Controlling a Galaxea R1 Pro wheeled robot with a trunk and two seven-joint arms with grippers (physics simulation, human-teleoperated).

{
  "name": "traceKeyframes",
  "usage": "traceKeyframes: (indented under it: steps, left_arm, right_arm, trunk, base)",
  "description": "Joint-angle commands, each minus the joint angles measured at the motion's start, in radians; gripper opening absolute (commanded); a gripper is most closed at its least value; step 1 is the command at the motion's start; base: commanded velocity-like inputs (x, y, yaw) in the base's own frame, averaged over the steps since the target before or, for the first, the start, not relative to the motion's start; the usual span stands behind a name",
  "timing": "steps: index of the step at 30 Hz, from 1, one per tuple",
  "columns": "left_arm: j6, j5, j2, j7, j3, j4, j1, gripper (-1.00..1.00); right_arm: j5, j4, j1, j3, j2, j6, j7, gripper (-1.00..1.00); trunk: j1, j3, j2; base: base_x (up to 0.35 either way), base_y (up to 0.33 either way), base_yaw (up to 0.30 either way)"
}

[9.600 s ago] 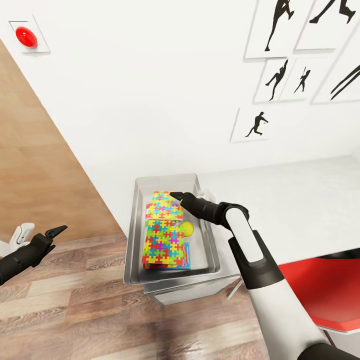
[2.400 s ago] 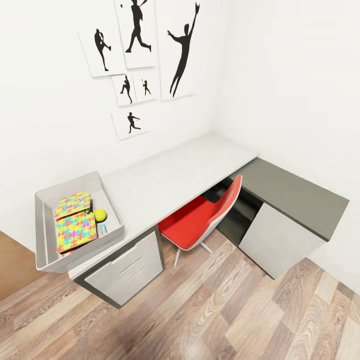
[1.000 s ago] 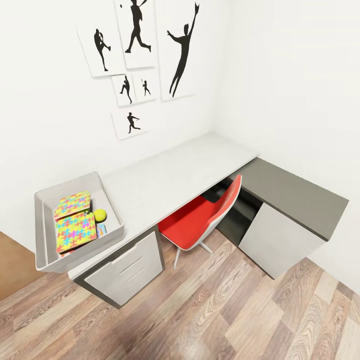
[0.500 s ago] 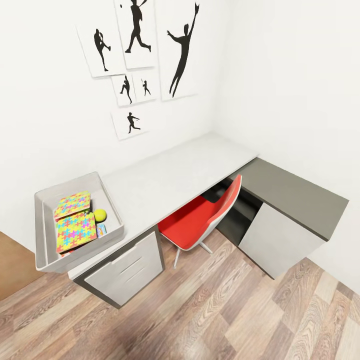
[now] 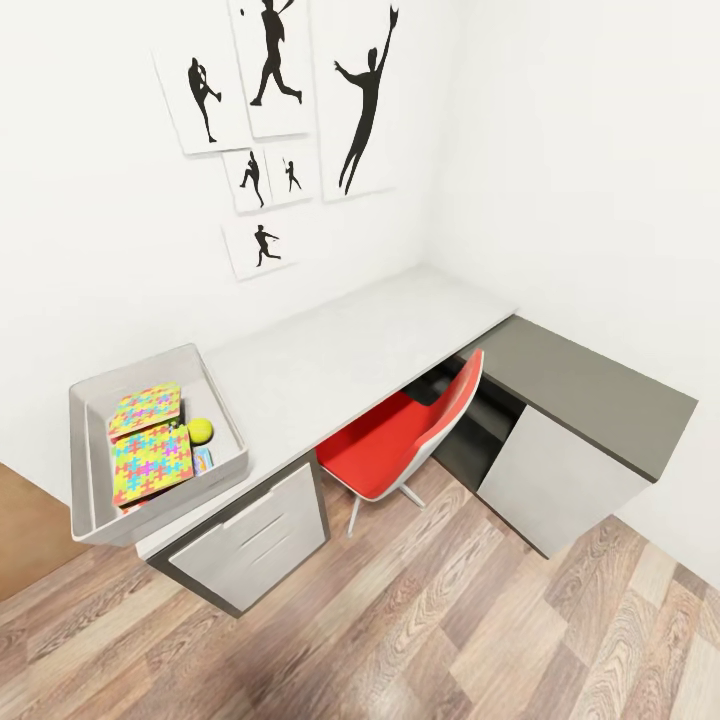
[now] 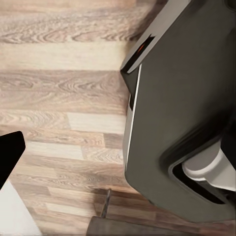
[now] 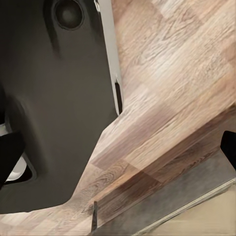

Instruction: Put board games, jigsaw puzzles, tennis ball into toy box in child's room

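We're looking down on the corner of the child's room, and the toy box sits at the left end of the surface, hanging a little over the drawer unit. Inside it, two jigsaw puzzles lie flat, one behind the other, with the tennis ball just beside them and a sliver of a light-blue board game peeking out next to the nearer puzzle. A red chair is tucked in where the light top meets the dark grey wing.

Both wrist cams just point at the plank floor and our own dark base. A black fingertip of the left pincer pokes in, and both fingertips of the right too, wide apart; nothing visible in them.
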Motion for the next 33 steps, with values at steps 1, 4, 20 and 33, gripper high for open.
traceKeyframes:
  steps: [1,4,20,33]
  left_arm:
    - [0.006,0.001,0.0,-0.004,0.008,-0.001,0.0,1.0]
    - [0.006,0.001,-0.004,-0.004,0.008,0.006,0.0,1.0]
    - [0.006,0.001,-0.007,-0.004,0.008,0.013,0.0,1.0]
    - [0.006,0.001,-0.007,-0.004,0.008,0.013,0.0,1.0]
  right_arm:
    - [-0.004,-0.002,0.0,0.003,-0.001,0.004,0.001,1.0]
    - [-0.004,0.002,0.001,0.004,0.005,0.003,0.001,1.0]
    - [-0.002,0.005,0.004,0.004,0.023,0.004,0.001,1.0]
    - [-0.003,0.005,0.004,0.004,0.024,0.004,0.001,1.0]
  trunk:
    - [0.0,-0.001,-0.002]
    - [0.0,-0.001,-0.002]
    - [0.0,-0.001,-0.002]
    - [0.0,-0.001,-0.002]
  base:
    - [0.0,0.0,0.0]
    - [0.0,0.0,0.0]
    - [0.0,0.0,0.0]
    - [0.0,0.0,0.0]
